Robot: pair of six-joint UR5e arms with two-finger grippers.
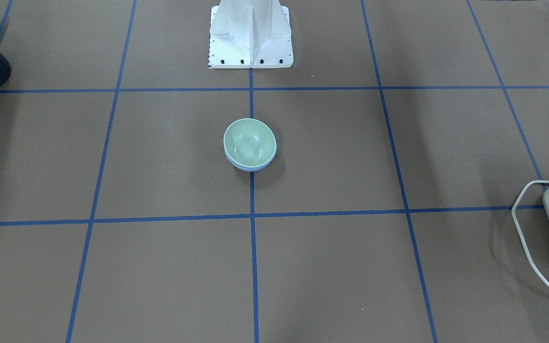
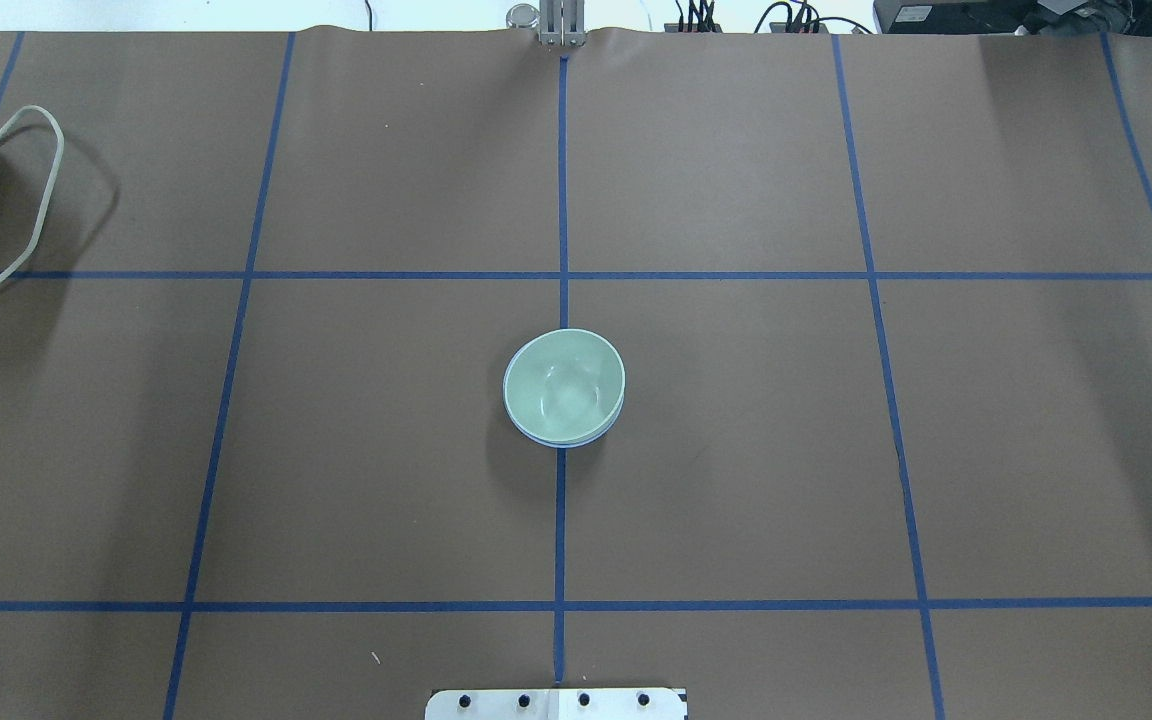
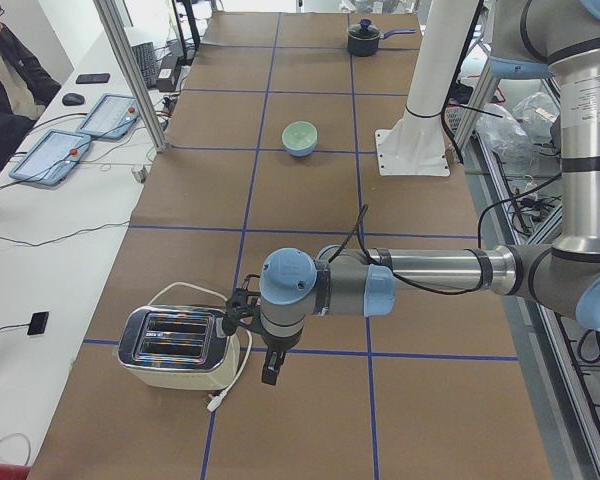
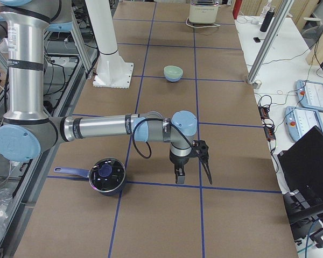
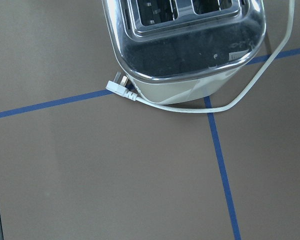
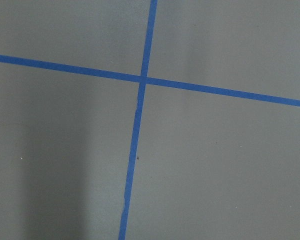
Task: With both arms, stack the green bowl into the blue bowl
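Note:
The green bowl (image 1: 249, 143) sits nested inside the blue bowl (image 1: 250, 167) at the middle of the table, on the centre tape line. Only the blue bowl's rim shows below the green one in the overhead view, green bowl (image 2: 564, 385), blue bowl (image 2: 568, 440). The stack also shows far off in both side views (image 3: 300, 137) (image 4: 173, 72). My left gripper (image 3: 248, 345) hangs by the toaster at the table's left end. My right gripper (image 4: 194, 174) hangs near the pot at the right end. Both are far from the bowls; the right one is open, but I cannot tell whether the left one is open or shut. Neither wrist view shows fingers.
A toaster (image 3: 175, 345) with a loose white cord (image 5: 190, 107) stands at the left end. A dark lidded pot (image 4: 107, 174) stands at the right end. The white pedestal (image 1: 250, 38) stands behind the bowls. An operator (image 3: 5, 80) sits beside the table.

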